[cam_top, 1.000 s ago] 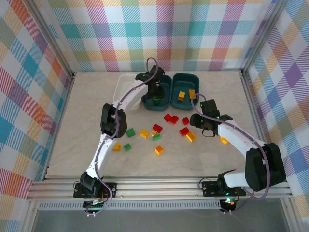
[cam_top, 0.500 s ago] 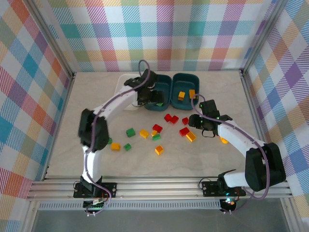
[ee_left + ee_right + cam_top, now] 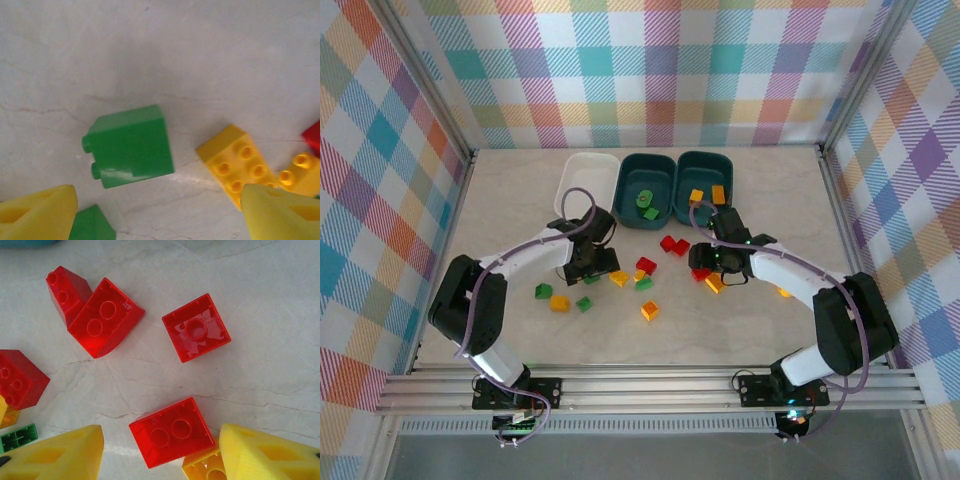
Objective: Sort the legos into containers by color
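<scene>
Worktop [image 3: 500, 210]: three containers stand in a row at the far edge.
- The white tub [image 3: 582, 180] is on the left.
- The middle teal tub [image 3: 628, 188] holds green pieces [image 3: 647, 200].
- The right teal tub [image 3: 706, 165] holds two orange bricks [image 3: 696, 197].

Loose legos lie in front of the tubs in a scatter of red, green and yellow-orange.

Left fingers [image 3: 590, 262]: low over the worktop and spread open, gripping nothing. In the left wrist view a green brick [image 3: 129, 146] lies on its side just ahead of the tips. A yellow brick [image 3: 235, 165] is near the right-hand finger.

Right fingers [image 3: 710, 268]: open and held above a red brick [image 3: 172, 431], not clamped on it. In the right wrist view that brick lies studs-down on the worktop, with a yellow brick [image 3: 205, 467] touching its near edge. A second red brick [image 3: 196, 327] and a red pair [image 3: 95, 307] lie beyond it, apart.
</scene>
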Motion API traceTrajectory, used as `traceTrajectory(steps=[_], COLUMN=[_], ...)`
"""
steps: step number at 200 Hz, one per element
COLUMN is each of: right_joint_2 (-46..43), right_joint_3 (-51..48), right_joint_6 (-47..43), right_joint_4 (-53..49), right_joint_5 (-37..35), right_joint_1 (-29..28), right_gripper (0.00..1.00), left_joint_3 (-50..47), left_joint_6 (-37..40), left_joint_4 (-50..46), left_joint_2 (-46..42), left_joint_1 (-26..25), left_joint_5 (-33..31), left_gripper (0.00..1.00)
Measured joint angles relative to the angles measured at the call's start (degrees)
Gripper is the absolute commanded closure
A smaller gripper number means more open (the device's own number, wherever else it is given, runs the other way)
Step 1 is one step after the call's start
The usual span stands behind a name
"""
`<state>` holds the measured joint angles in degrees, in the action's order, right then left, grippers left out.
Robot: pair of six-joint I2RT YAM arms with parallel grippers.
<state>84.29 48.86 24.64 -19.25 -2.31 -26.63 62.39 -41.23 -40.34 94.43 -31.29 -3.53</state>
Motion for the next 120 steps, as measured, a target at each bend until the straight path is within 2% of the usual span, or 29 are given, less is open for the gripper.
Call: traceTrajectory(steps=[38, 77, 120], right_joint_2=[0.0, -0.5, -1.3], right_joint_3=[0.0, -0.3, -0.4], right_joint_6=[0.0, 0.0, 0.0], right_joint_4=[0.2, 0.1, -0.1], right_joint_5=[0.0, -0.3, -0.7], right_joint_1=[0.0, 0.0, 0.0], right_gripper=[0.37, 0.38, 0.39], left_joint_3=[-0.2, 0.6, 1.6], left_joint_6=[-1.4, -1.1, -0.7], left_joint_4=[1.4, 4.0, 5.7], left_joint_2=[3.9, 5.6, 7.0], left_joint_1=[0.0, 0.1, 0.3], left_joint_5=[-0.2, -0.6, -1.6], left_gripper=[0.22, 0.4, 0.55])
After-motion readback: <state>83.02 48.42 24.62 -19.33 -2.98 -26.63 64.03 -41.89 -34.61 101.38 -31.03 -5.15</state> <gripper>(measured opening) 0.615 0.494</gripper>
